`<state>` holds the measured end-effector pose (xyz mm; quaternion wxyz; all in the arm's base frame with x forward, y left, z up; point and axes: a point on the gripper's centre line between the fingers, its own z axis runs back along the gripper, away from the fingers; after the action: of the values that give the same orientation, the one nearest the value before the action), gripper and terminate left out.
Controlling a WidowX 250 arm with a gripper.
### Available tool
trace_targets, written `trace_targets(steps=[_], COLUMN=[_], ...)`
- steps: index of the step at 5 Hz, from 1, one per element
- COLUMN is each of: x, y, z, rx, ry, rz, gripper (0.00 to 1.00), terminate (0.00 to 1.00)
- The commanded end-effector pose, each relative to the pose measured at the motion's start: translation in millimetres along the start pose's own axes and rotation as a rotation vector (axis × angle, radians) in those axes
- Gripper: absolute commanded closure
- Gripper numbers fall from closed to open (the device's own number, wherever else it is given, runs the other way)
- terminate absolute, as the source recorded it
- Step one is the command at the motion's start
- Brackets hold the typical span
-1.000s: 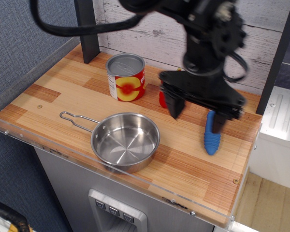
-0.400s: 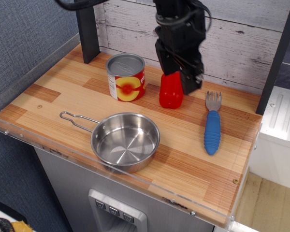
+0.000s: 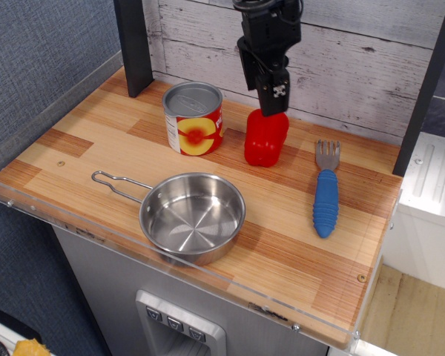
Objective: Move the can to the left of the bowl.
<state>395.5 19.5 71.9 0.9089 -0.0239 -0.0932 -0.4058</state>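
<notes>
**Arm repositioned to the right of the can; grasp not yet begun**

Over the last second the gripper (image 3: pixel 267 74) has travelled from low over the right half of the counter, near the blue-handled fork (image 3: pixel 325 194), to a similarly low position at the back wall, above the red bell pepper (image 3: pixel 266 138). It has also rotated, so its fingers now present edge-on. From this angle, jaw opening cannot be determined; nothing is visibly held.

The can (image 3: pixel 193 118) stands upright at the rear of the wooden counter (image 3: pixel 74 148), just left of the pepper and behind the steel bowl (image 3: pixel 193 217). It has not moved. The bowl sits near the front edge, its wire handle pointing left.

Judgement: the arm is staging an approach. The gripper is right of the can, so a leftward shift and descent remain before any grasp. The pepper stands close to the can, which leaves little clearance on that side.
</notes>
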Motion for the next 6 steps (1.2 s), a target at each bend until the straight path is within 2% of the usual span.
trace_targets(steps=[1, 2, 3, 4, 5, 6], x=[-6.4, -21.0, -37.9, -53.1, -71.4, -92.6], y=[20.6, 19.7, 23.1, 24.4, 22.4, 17.6], z=[7.5, 13.0, 8.7, 8.9, 10.2, 14.3], rx=[0.041, 0.056, 0.075, 0.096, 0.092, 0.087], ry=[0.069, 0.102, 0.152, 0.172, 0.153, 0.175], rz=[-0.118, -0.105, -0.066, -0.027, 0.014, 0.067], gripper=[0.0, 0.0, 0.0, 0.0, 0.0, 0.0], terminate=[0.0, 0.0, 0.0, 0.0, 0.0, 0.0])
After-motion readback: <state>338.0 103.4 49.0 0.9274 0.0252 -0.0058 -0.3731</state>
